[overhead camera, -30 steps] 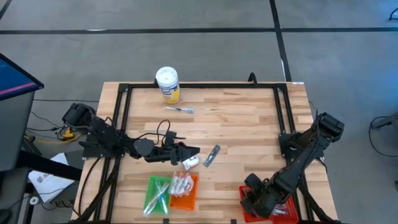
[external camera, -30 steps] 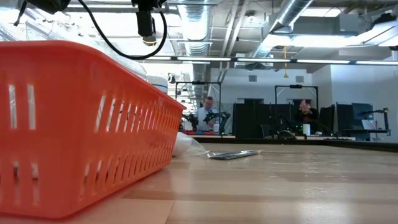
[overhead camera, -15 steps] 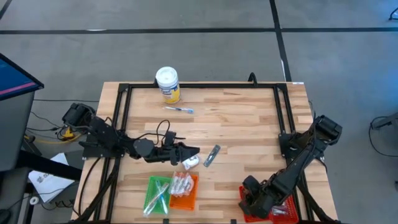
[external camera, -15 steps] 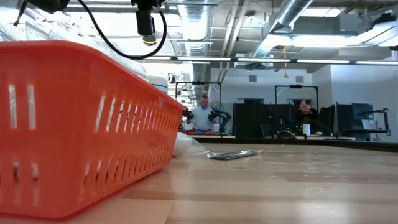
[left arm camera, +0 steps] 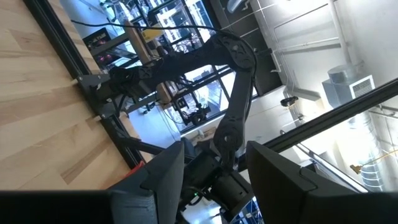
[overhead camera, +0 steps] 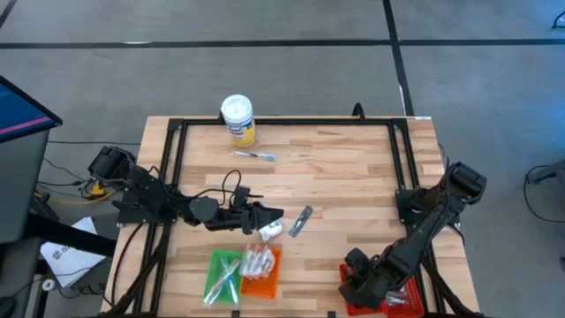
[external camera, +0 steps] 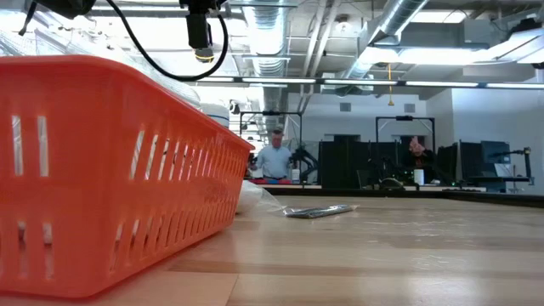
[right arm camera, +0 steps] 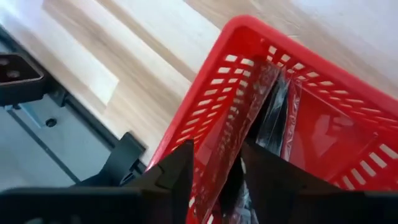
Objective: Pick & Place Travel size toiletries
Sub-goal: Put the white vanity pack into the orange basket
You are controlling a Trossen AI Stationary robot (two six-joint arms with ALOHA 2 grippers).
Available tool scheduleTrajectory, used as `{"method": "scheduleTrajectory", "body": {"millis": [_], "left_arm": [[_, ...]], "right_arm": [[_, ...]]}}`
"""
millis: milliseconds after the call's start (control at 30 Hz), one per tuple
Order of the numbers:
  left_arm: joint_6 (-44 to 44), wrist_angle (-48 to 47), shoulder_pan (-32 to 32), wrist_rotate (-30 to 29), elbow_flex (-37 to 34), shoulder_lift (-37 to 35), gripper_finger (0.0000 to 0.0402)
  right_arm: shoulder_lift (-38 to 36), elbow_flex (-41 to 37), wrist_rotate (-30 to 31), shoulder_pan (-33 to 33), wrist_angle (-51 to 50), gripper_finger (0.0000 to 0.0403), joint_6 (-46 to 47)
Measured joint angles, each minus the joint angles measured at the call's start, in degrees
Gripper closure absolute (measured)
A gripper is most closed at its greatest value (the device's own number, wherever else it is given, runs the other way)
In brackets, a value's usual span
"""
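My right gripper (overhead camera: 375,290) points down into the red tray (overhead camera: 408,298) at the table's near right corner, its fingers apart (right arm camera: 217,177). A dark shiny wrapped toiletry (right arm camera: 274,111) lies in that tray and runs up between the fingers. My left gripper (overhead camera: 278,213) hovers level and open (left arm camera: 214,168) at the near left, well above a white packet (overhead camera: 271,230) lying flat on the table. A silvery piece (overhead camera: 301,221) lies flat to its right. A blue-tinted stick (overhead camera: 254,155) lies farther back. My right gripper comes from above, slanting down, with one finger (right arm camera: 177,177) on either side of the dark toiletry's near end (right arm camera: 244,163). Whether a finger touches it I cannot tell. The toiletry leans inside the red tray along its wall.
A green tray (overhead camera: 224,276) and an orange tray (overhead camera: 260,269), both holding toiletries, stand side by side at the near edge. A white-lidded tub with a yellow label (overhead camera: 238,119) stands at the far edge. Black frame rails (overhead camera: 173,168) border the table. Bare wood lies in the middle.
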Motion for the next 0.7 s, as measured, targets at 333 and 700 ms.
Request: {"method": "scheduleTrajectory", "body": {"millis": [333, 700], "left_arm": [[0.9, 0.0, 0.0, 0.0, 0.0, 0.0, 0.0234], [0.9, -4.1, 1.3, 0.4, 0.0, 0.0, 0.0235]], "right_arm": [[-7.5, 0.0, 4.9, -2.6, -1.4, 0.0236, -8.0], [-14.7, 0.0, 7.7, -12.1, -1.0, 0.0247, -23.4]]}}
